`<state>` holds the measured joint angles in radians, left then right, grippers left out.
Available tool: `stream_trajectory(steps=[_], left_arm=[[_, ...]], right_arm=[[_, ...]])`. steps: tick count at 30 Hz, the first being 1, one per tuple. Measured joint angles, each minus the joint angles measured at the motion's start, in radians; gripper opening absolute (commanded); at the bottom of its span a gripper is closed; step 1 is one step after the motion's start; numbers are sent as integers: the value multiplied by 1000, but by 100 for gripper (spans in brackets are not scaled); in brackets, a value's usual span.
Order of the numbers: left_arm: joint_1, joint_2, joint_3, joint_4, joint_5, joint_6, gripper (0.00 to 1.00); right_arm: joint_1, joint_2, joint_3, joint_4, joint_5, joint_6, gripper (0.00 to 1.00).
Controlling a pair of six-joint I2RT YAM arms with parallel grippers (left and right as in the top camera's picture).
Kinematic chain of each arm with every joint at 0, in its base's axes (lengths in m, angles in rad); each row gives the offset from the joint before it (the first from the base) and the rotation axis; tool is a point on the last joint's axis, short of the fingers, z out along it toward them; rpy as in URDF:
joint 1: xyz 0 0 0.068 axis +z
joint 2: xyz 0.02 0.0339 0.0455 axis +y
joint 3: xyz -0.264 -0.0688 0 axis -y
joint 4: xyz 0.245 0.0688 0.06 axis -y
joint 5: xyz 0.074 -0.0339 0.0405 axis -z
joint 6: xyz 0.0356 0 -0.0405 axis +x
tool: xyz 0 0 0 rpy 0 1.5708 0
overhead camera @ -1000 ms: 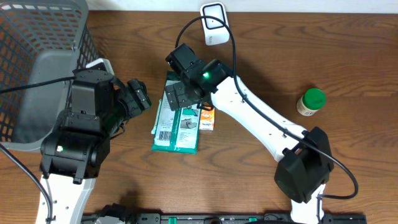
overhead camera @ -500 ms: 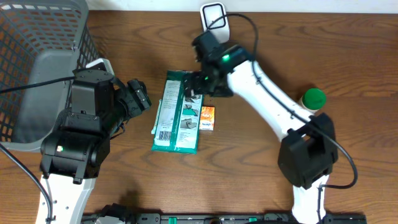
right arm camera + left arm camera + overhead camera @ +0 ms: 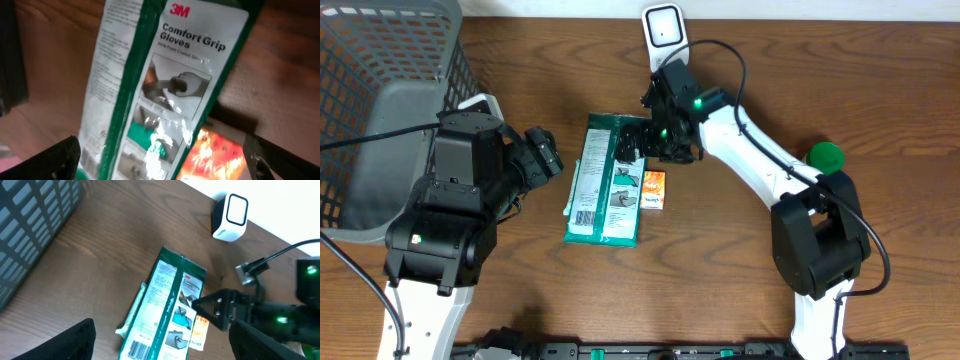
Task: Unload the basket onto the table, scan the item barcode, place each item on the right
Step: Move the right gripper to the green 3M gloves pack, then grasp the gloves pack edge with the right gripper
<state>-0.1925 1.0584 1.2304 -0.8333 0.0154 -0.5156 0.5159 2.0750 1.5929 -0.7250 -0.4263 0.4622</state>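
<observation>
A green-and-white plastic package of gloves [image 3: 605,180] lies flat on the brown wooden bench [image 3: 720,285], just left of the frame's centre in the overhead view. Its long side runs from top to bottom, slightly slanted. The printed side faces up, and the barcode [image 3: 584,215] sits at the package's lower left corner. A small orange box [image 3: 654,189] lies just beside the package's right edge.

The right gripper [image 3: 642,148] hangs over the package's upper right corner. Its fingers [image 3: 50,160] are spread wide with nothing between them, and the glove label fills the right wrist view. The left gripper [image 3: 550,155] sits left of the package and apart from it. Its fingers [image 3: 70,342] are also spread wide and empty, and its wrist view looks along the package toward the other arm.

A small white scanner with a dark-rimmed window [image 3: 664,28] stands at the top centre of the frame, above the package and apart from it. A grey mesh basket [image 3: 380,90] fills the upper left. A green-lidded jar [image 3: 825,154] shows at the right, partly hidden by the right arm.
</observation>
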Motion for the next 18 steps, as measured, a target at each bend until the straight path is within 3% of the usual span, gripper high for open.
stream_trajectory(steps=[5, 18], left_arm=[[0, 0, 0, 0, 0, 0, 86], [0, 0, 0, 0, 0, 0, 86]], right_arm=[[0, 0, -91, 110, -46, -35, 99], [35, 0, -105, 54, -108, -80, 95]])
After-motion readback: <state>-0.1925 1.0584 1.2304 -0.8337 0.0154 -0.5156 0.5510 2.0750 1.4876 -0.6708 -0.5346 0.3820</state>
